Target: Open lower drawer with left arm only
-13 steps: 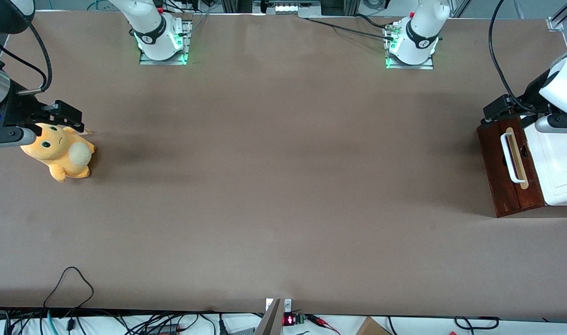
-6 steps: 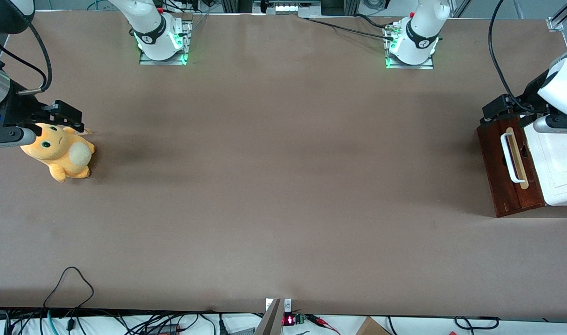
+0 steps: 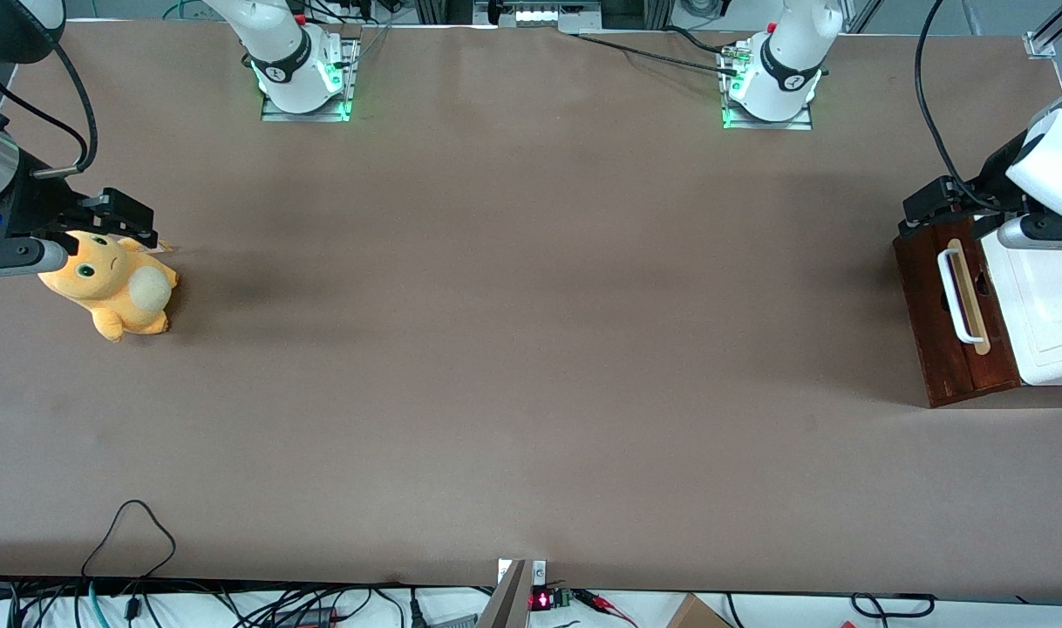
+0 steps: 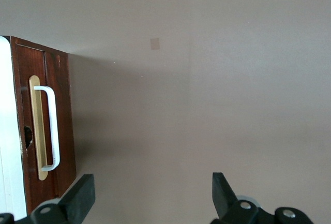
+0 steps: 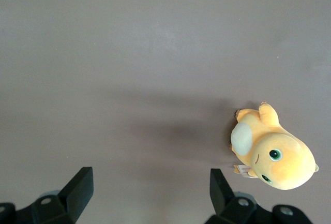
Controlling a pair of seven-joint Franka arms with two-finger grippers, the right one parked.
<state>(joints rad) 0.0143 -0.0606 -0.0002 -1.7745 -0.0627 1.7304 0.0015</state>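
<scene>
Above the lower drawer [image 3: 949,323], the left arm [image 3: 1050,170] is hovering. Its gripper [image 4: 152,198] is keeping its jaws wide, gripping nothing.

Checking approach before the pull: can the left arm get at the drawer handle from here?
Probably yes. The gripper, jaws open, hangs above the table beside the drawer front, and nothing sits between it and the white handle.
</scene>
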